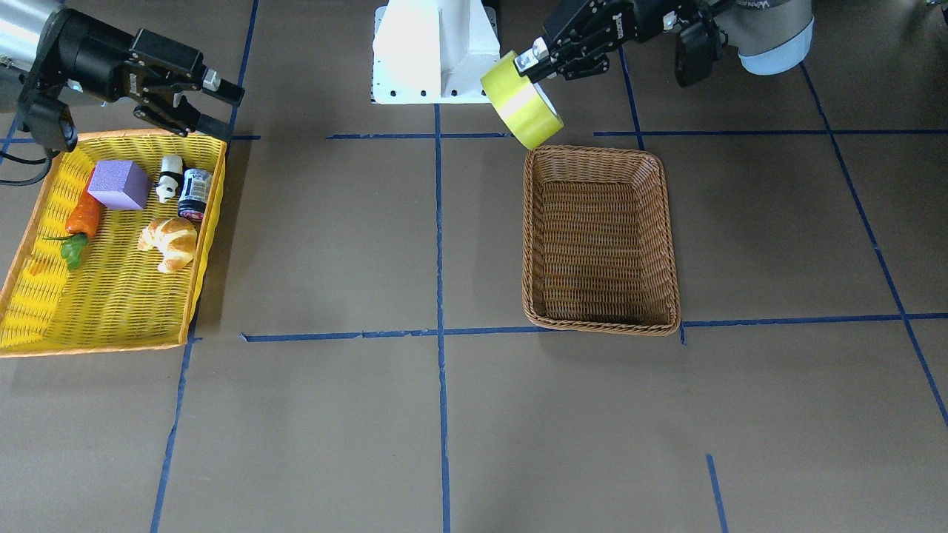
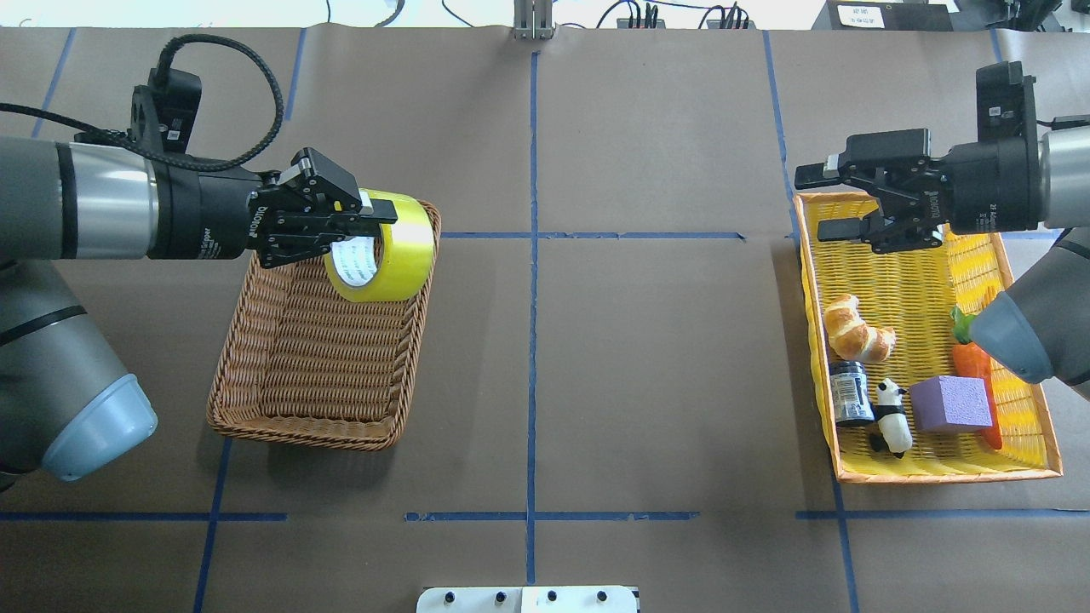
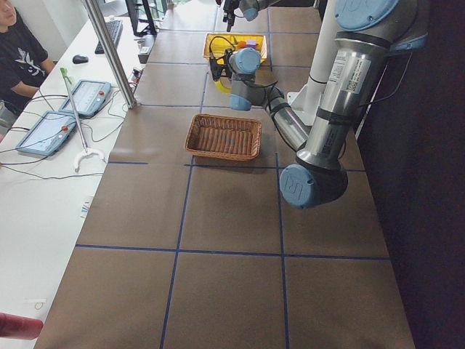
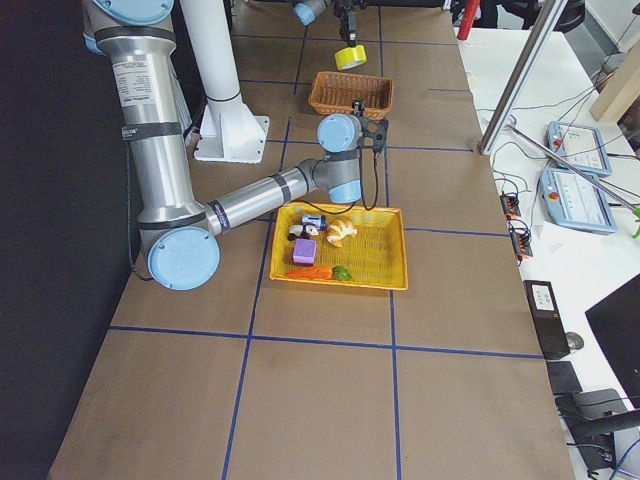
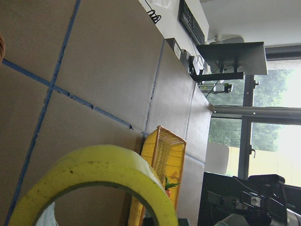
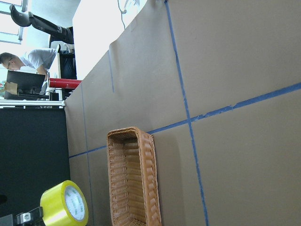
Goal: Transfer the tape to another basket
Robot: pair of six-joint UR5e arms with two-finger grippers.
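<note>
The yellow-green tape roll (image 1: 522,100) with a white core hangs in the air, tilted, over one end of the brown wicker basket (image 1: 533,244). My left gripper (image 1: 529,63) is shut on the roll's wall. In the overhead view the left gripper (image 2: 375,217) holds the tape (image 2: 387,247) above the wicker basket (image 2: 298,421), which has nothing in it. The tape fills the bottom of the left wrist view (image 5: 94,179). My right gripper (image 1: 226,112) is open and empty, over the edge of the yellow tray; it also shows in the overhead view (image 2: 817,203).
The yellow orange-rimmed tray (image 1: 111,296) holds a croissant (image 1: 170,243), purple block (image 1: 118,185), panda figure (image 1: 170,178), small jar (image 1: 195,194) and carrot (image 1: 81,218). The white robot base (image 1: 433,52) stands between the arms. Blue tape lines mark the brown table.
</note>
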